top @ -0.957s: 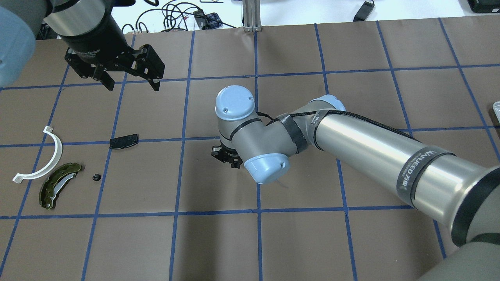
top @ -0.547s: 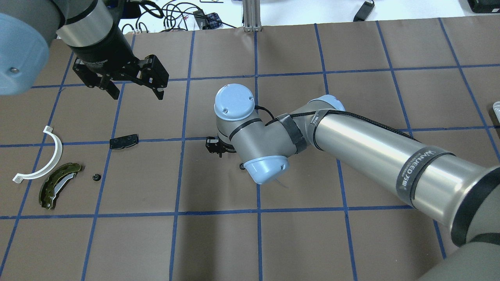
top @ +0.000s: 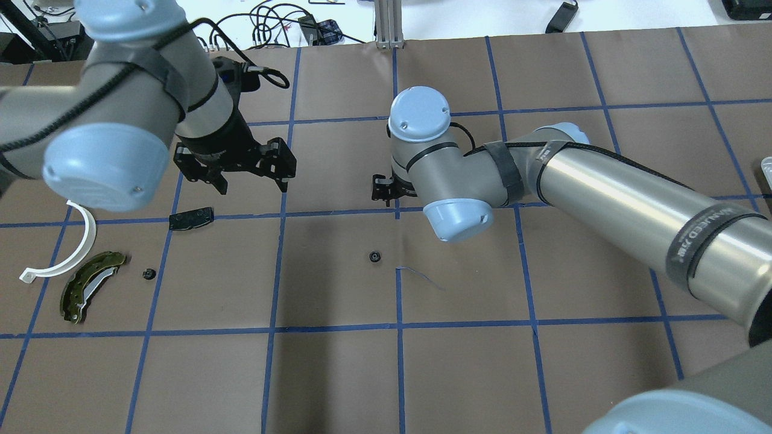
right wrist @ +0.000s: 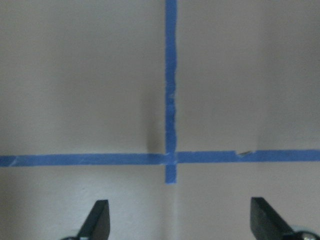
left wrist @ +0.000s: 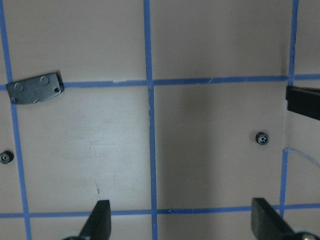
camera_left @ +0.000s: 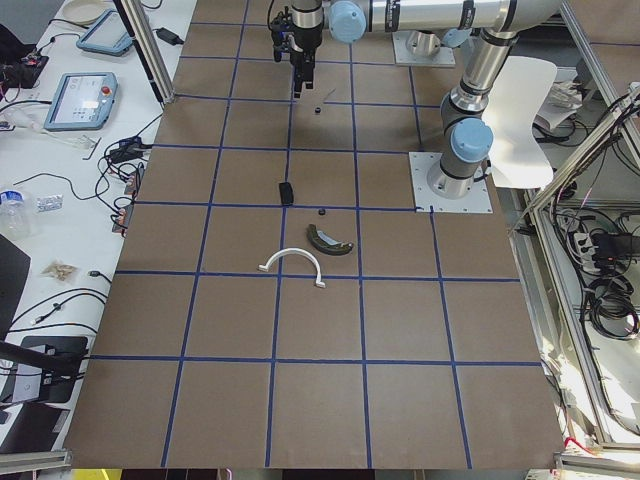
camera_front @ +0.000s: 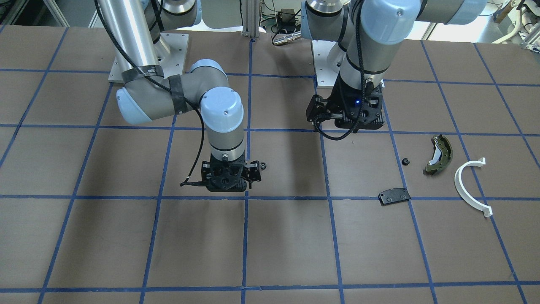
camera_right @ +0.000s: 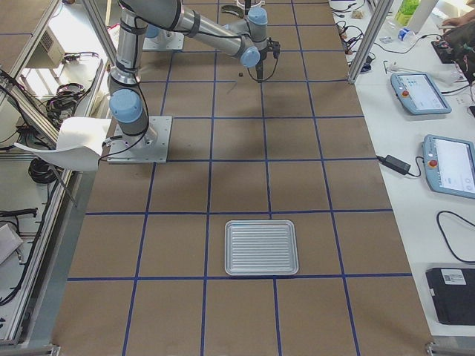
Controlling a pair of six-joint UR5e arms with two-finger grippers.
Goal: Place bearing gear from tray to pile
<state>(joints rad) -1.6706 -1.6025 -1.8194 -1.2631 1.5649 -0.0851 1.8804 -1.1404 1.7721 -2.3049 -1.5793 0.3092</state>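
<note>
Brown paper tabletop [top: 338,374], gridded in blue tape. Bearing gear [top: 374,257] flat on that paper at mid-table, bore up, well apart from the ribbed metal tray [camera_right: 261,248] and short of the pile: olive brake shoe [top: 90,286], white half-ring [top: 72,244] and black pad [top: 191,218], with a second small gear [top: 148,273] just beside the shoe. Right gripper [right wrist: 180,220] raised over a tape crossing, fingers spread wide with nothing between them; nearer of the two to the gear, yet on the side away from the pile. Left gripper [top: 252,181] likewise spread and empty, hanging near the black pad, on the pile's side of the gear. From the left wrist: gear ahead of the fingers and off toward the right-hand one, not centred in the gap. Round part, so no long axis to line up with. Likely a job for the left arm: sideways over the gear, then down.
</note>
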